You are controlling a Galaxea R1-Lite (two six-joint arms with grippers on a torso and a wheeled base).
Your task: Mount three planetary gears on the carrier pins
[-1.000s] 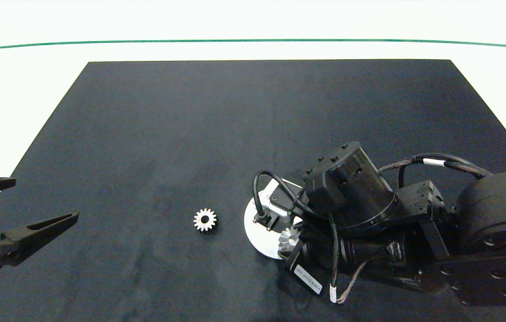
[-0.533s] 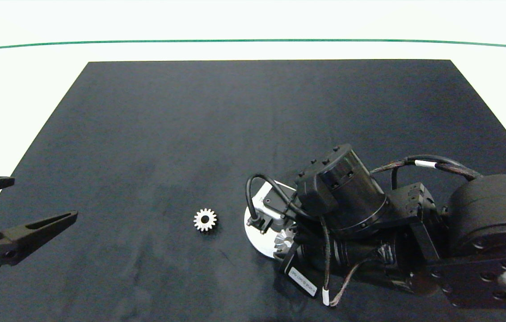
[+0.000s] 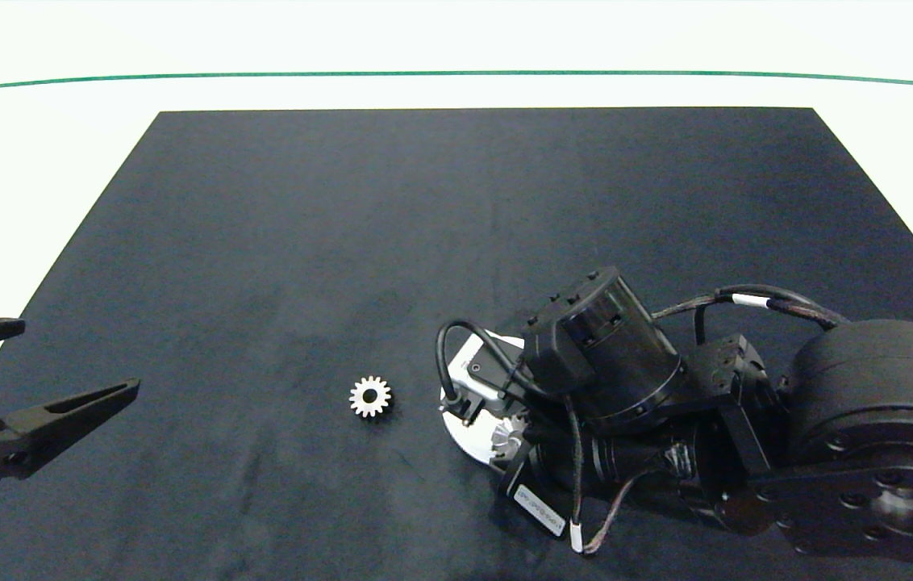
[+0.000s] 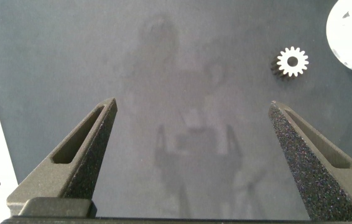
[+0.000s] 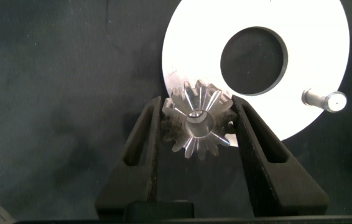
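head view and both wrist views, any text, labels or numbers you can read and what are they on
White label on the right arm near the right gripper: printed text, too small and blurred to read.
White bands on the right arm's cables: no text legible.
Gear, white disc, dark mat, left gripper: no text or markings seen.

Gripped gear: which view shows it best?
Right wrist view. The gripped gear fills the frame between the right gripper fingers, over the disc edge, teeth and centre visible. Head view shows only a sliver of it beside the arm. Left wrist view shows only the loose gear, not this one.
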